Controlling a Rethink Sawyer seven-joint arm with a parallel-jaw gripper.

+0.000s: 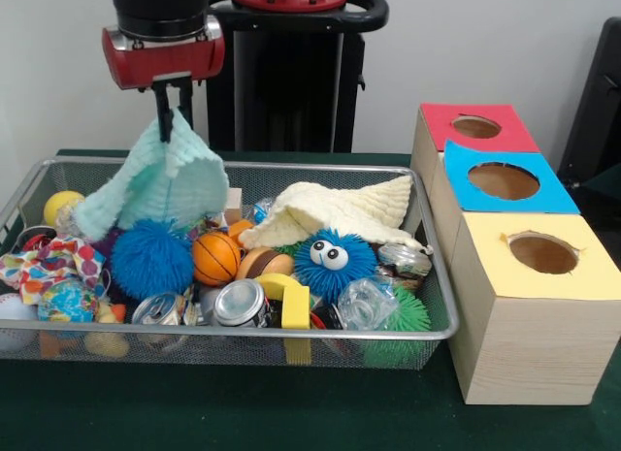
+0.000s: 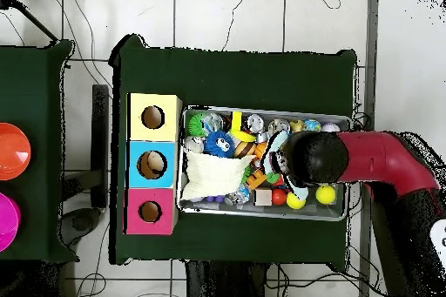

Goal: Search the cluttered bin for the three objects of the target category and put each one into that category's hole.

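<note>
From the front, my gripper is pinching a mint-green cloth, lifting it above the wire bin crowded with balls, cans and a cream cloth; overhead, my arm is covering the bin's right part beside three holed boxes.

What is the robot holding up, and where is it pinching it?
The tool holds a mint-green knitted cloth, pinched at its top edge so the rest hangs down over the wire bin.

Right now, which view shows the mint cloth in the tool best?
Front view: the mint cloth hangs in full, pinched at its top by the tool, above the wire bin. Overhead, the arm covers most of it; only a pale edge shows.
</note>
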